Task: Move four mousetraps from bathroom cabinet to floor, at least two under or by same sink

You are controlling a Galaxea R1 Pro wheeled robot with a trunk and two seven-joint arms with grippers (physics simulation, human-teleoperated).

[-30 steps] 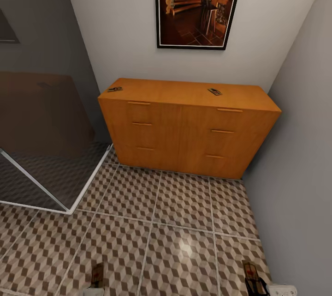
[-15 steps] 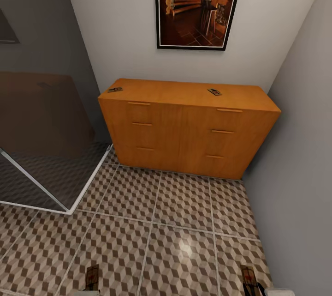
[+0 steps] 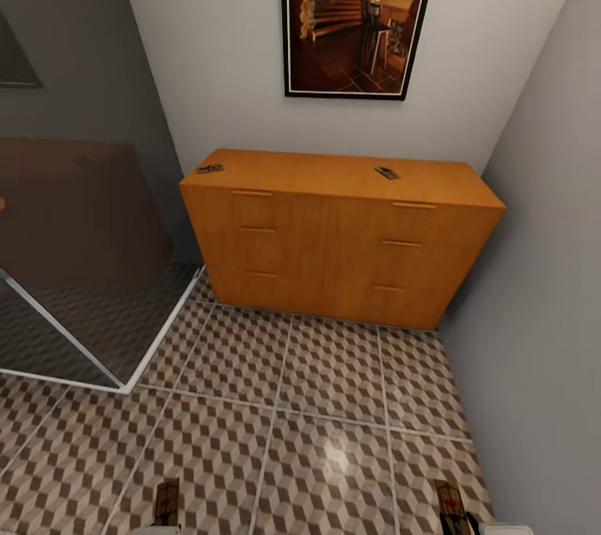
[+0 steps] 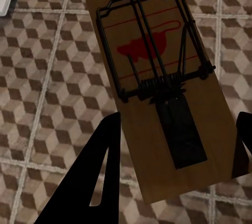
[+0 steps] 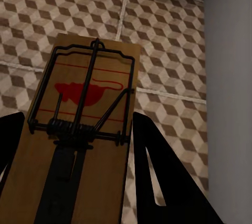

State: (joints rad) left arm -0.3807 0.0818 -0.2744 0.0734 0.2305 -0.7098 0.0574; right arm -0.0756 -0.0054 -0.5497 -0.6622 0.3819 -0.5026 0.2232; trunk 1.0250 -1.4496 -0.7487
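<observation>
Gripping a mousetrap (image 4: 157, 93) between them, the dark fingers (image 4: 100, 177) of the left gripper (image 4: 173, 166) are seen at either long edge of the tan board in the left wrist view, the wire parts and red mouse print facing the camera and the bathroom floor (image 4: 47, 77) with its cube-patterned tiles lying below. A second mousetrap (image 5: 79, 129) is pinched likewise between the fingers (image 5: 157, 171) of the right gripper (image 5: 73, 182) in the right wrist view, held above the same tiling and close to a grey wall (image 5: 228, 77).

From the head view, both held traps are glimpsed at the bottom edge, the left one (image 3: 167, 503) and the right one (image 3: 451, 506), well apart from each other. Farther ahead the orange-brown cabinet (image 3: 334, 251) is set against the pale back wall, its drawers closed. Two more mousetraps are lying on its top: one at the left corner (image 3: 209, 169), one toward the right (image 3: 386, 173). A framed picture (image 3: 359, 13) is hung above the cabinet, and a glass shower enclosure (image 3: 75, 259) is seen to the cabinet's left.
</observation>
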